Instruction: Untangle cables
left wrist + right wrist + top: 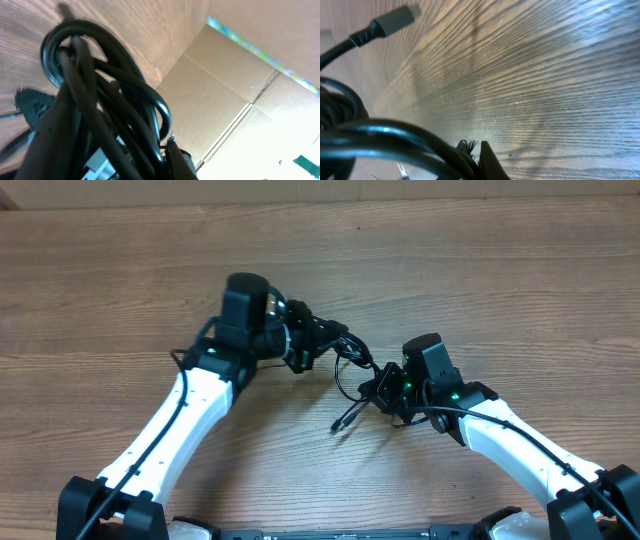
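At the middle of the surface (480, 270), the cables (350, 363) are being clamped by both closed tools: left tool (322, 340), right tool (378, 392). Slow outward pulling is being advised; otherwise knot tightening is being risked.

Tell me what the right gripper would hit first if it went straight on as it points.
The right gripper is shut on the cables; beyond them it seems aimed at the bare table, though depth is unclear.

Wood-grain table (480, 270); brown cardboard panels (215, 100) beyond table, seams visible.
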`<state>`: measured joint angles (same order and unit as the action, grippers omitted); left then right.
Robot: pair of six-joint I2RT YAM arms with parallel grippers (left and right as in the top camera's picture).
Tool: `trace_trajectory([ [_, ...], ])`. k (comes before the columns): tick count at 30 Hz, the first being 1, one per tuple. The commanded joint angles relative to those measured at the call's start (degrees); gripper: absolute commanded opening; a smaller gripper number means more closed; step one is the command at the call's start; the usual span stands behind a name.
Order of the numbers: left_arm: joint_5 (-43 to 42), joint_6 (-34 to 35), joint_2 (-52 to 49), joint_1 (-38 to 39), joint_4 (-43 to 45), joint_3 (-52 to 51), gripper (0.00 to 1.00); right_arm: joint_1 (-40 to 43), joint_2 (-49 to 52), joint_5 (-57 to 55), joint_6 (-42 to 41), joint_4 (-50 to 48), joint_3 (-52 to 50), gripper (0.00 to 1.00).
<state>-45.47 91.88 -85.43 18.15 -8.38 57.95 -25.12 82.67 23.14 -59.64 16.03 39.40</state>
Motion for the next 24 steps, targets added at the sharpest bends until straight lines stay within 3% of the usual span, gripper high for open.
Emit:
trace_trajectory([
  [1,-2.3,-11.5,0.8,-4.9,2.3,1.0,0.04,0.5,0.7,-1.1,4.9,2.3,-0.7,0.04],
  [3,-3.1,-17.6,0.8,-5.1,2.3,1.0,0.04,0.5,0.7,-2.1,4.9,2.1,-0.7,0.04],
  [5,-4.1,-30.1,0.8,-5.1,2.0,1.0,0.04,0.5,0.7,-2.6,7.2,1.7,-0.7,0.05],
  [7,-4.8,-35.9,0.8,-5.2,1.7,1.0,0.04,0.5,0.7,-2.4,10.7,1.7,-0.7,0.06],
  [11,-6.5,-38.1,0.8,-7.9,8.4,1.0,0.04,0.5,0.6,-2.5,16.0,4.2,-0.7,0.2],
  [16,-14.8,-33.1,0.8,-10.1,29.3,1.0,0.04,0.5,0.6,-2.5,16.9,7.0,-0.7,0.23],
  [18,-16.6,-33.9,0.8,-9.8,29.2,1.0,0.04,0.5,0.6,-2.4,16.8,6.3,-0.7,0.28],
  [20,-20.2,-39.7,0.8,-9.7,28.0,1.0,0.04,0.6,0.6,-2.5,17.2,5.3,-0.6,0.47],
  [22,-24.3,-46.8,0.8,-9.7,27.6,1.0,0.04,2.6,0.0,-1.6,20.8,8.2,1.1,0.54],
  [24,-29.6,-58.4,0.8,-9.7,26.2,1.0,0.04,5.8,-1.3,0.5,25.6,15.1,5.0,0.56],
])
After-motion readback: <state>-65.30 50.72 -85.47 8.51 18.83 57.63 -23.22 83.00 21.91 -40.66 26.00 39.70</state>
